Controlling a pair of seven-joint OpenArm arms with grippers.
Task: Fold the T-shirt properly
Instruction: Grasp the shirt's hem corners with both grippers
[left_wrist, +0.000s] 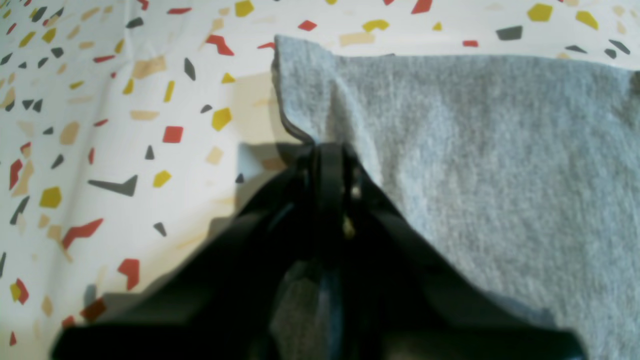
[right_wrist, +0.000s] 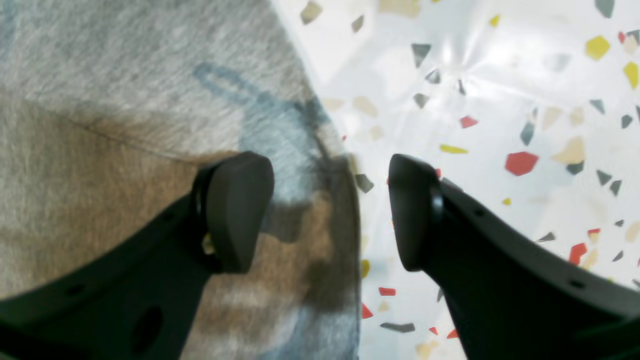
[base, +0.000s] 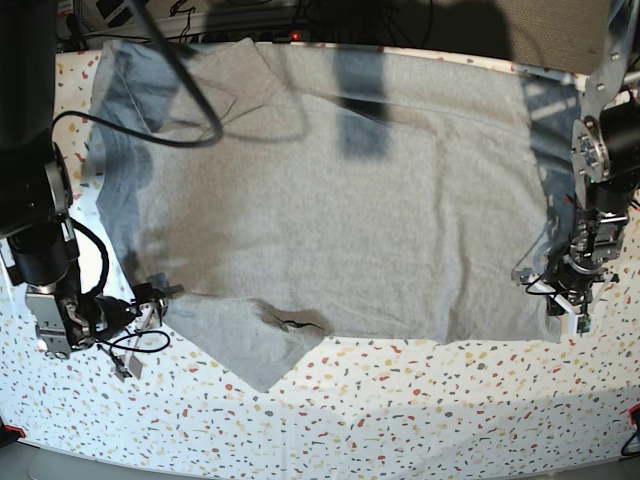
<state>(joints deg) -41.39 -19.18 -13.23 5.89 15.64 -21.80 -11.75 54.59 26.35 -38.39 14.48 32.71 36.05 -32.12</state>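
The T-shirt (base: 330, 190) lies spread over most of the counter (base: 420, 400), plain grey side up, so the folding is only at its beginning. No clean fold is seen yet; only a pointed flap of cloth hangs out at about 7 o'clock of the shirt, near the lower edge, and the far corner at 11 o'clock looks a little turned over.

The left end effector (left_wrist: 327, 150) is at 4 o'clock of the shirt in the base view. In its wrist view its jaws are closed together on the cloth near a corner of the T-shirt, and the fabric makes a small ridge where it is pinched.

The right end effector (right_wrist: 330, 210) is at 8 o'clock, low by the shirt's edge. Its jaws stand apart, one finger (right_wrist: 235, 210) over the grey cloth and the other over the bare speckled counter, with the edge between them. I judge it is not gripping anything yet.

Almost all folds remain: sides inward, then the length.
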